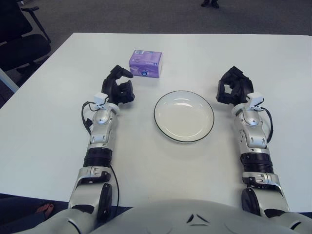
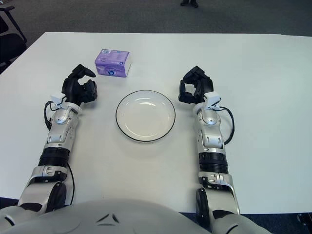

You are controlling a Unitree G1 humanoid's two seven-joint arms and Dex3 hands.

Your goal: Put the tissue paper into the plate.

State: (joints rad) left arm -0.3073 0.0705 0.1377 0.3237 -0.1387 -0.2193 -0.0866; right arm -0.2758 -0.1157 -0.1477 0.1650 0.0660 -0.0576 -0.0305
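White tabletop point(image 1: 44, 126) fills most of what we see, with grey carpet past the far edge and a dark office chair point(image 1: 22, 36) off to our left that only the left eye view shows properly; the right eye view just catches a sliver of it. Dead centre sits the white plate point(image 1: 184, 115) with a thin dark rim, and it's got nothing in it. The tissue paper point(image 1: 145, 63) is a small purple pack lying flat on the table beyond the plate and a bit to the left, well apart from the rim. Our left hand point(image 1: 118, 85) is just in front of the pack and left of the plate, black fingers loosely curled around nothing, one fingertip reaching toward the pack but not touching it. Our right hand point(image 1: 234, 86) is to the right of the plate, fingers also curled and holding nothing. Whether either hand actually touches the table, we can't tell. Somebody's shoes point(image 1: 210, 3) are cut off at the top edge, and the left eye view also shows a foot in a sandal point(image 1: 44, 209) at bottom left, which the right eye view misses. The print on the pack is too small to read.
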